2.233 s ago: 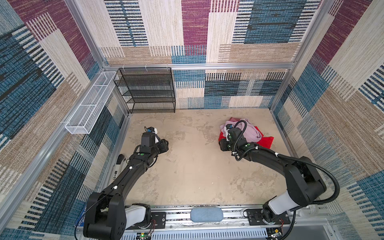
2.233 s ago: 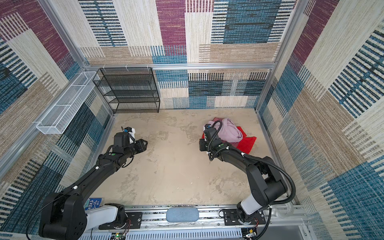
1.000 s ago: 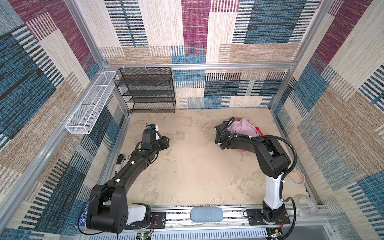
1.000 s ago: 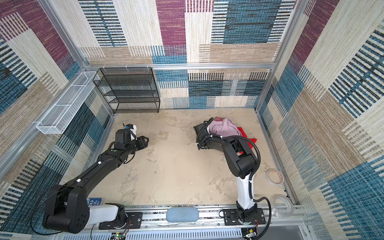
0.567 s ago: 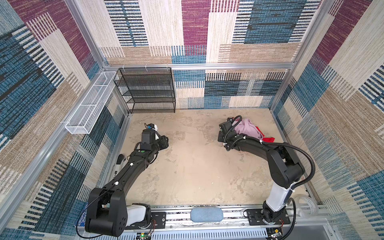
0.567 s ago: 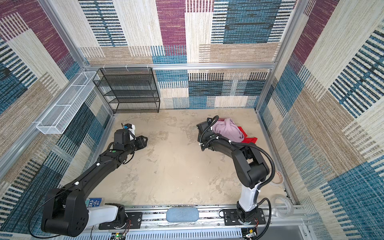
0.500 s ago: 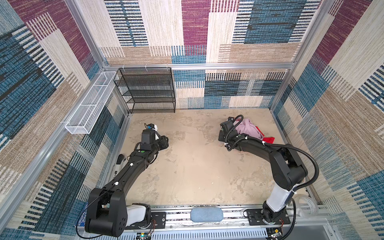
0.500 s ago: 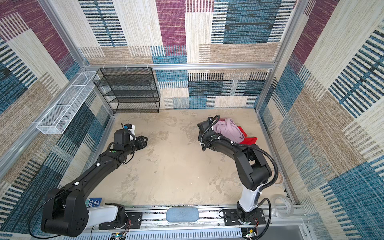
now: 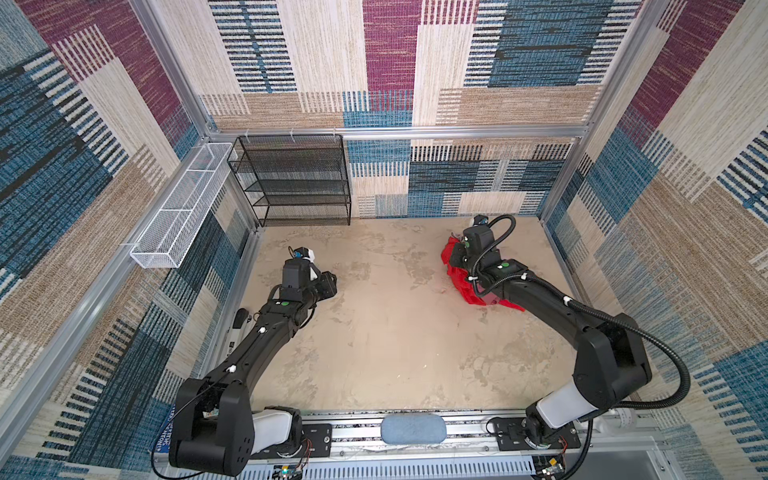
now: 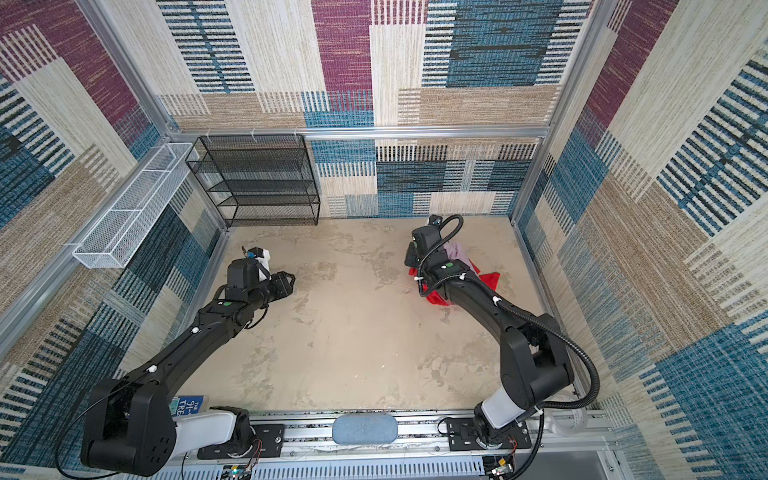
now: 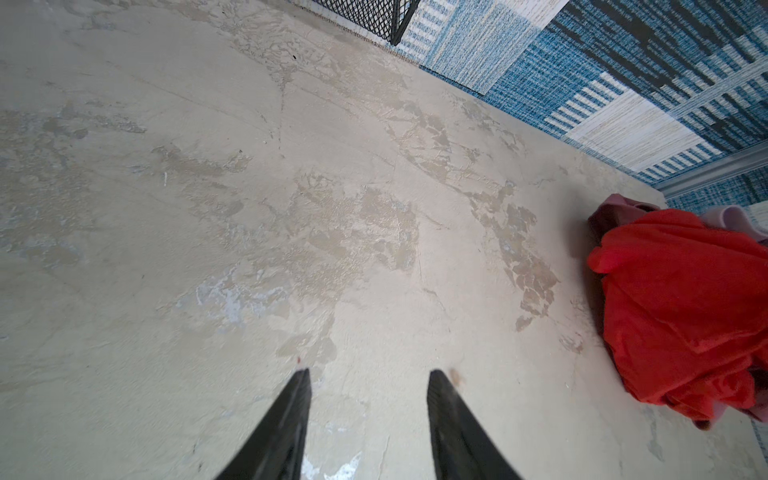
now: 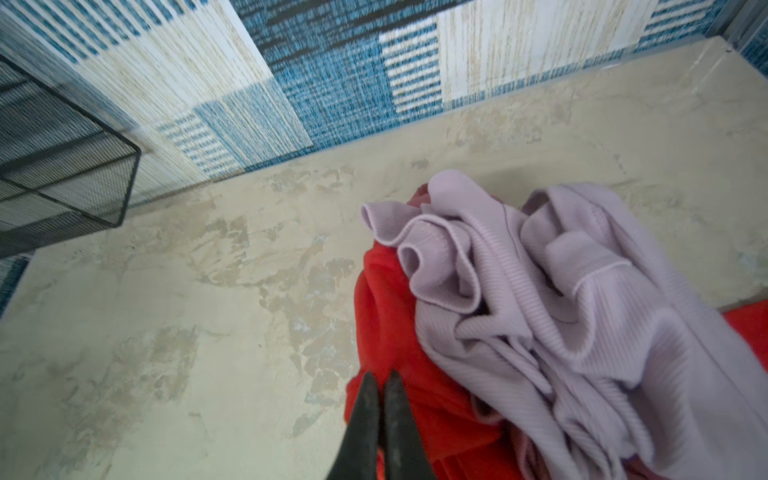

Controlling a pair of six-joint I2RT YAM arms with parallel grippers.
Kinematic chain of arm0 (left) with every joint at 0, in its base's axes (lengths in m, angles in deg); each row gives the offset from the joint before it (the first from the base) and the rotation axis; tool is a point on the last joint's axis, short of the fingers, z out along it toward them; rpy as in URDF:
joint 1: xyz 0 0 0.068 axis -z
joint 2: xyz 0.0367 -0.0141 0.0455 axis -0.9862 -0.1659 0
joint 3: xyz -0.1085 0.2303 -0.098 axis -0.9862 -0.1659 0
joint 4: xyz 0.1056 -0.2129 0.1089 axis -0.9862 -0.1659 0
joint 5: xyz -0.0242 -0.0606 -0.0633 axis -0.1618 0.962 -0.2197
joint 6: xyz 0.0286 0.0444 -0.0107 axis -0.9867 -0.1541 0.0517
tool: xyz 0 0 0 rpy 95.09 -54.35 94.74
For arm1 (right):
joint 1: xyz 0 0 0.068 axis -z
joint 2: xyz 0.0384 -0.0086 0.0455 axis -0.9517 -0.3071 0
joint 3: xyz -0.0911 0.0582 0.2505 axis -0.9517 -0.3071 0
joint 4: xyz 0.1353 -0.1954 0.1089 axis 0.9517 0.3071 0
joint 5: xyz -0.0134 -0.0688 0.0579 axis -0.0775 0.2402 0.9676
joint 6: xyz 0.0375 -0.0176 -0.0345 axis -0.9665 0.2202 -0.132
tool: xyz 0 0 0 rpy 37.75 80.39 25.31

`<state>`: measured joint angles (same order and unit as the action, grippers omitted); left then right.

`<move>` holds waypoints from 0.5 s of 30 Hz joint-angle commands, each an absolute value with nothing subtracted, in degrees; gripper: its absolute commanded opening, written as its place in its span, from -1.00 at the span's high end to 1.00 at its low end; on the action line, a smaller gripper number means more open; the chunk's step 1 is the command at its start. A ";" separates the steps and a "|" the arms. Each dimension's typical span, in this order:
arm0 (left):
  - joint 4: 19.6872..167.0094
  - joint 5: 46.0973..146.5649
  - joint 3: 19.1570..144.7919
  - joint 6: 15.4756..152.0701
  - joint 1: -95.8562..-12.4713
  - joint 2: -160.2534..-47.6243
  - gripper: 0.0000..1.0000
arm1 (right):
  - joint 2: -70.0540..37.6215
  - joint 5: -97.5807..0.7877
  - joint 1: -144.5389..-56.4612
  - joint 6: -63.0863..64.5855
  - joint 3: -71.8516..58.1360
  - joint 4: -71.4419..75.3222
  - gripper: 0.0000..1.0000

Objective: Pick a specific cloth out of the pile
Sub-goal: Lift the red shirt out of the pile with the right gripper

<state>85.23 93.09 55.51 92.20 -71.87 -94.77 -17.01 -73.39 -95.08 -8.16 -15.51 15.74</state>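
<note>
Early stage: right gripper (image 12: 380, 376) with fingers together at red cloth (image 12: 386, 316) edge, grip unclear. Cloth not yet freed, partly under lilac cloth (image 12: 561, 299) in pile (image 9: 469, 278). Left gripper (image 11: 368, 374) apart, empty.

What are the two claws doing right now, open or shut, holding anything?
Left gripper: open, empty, above the bare floor.
Right gripper: shut at the edge of the red cloth; whether it pinches the fabric cannot be told.
</note>
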 commanded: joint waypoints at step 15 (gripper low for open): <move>84.23 93.20 56.81 91.68 -71.93 -93.95 0.02 | -7.06 -64.04 -88.95 -4.67 -10.34 16.04 1.00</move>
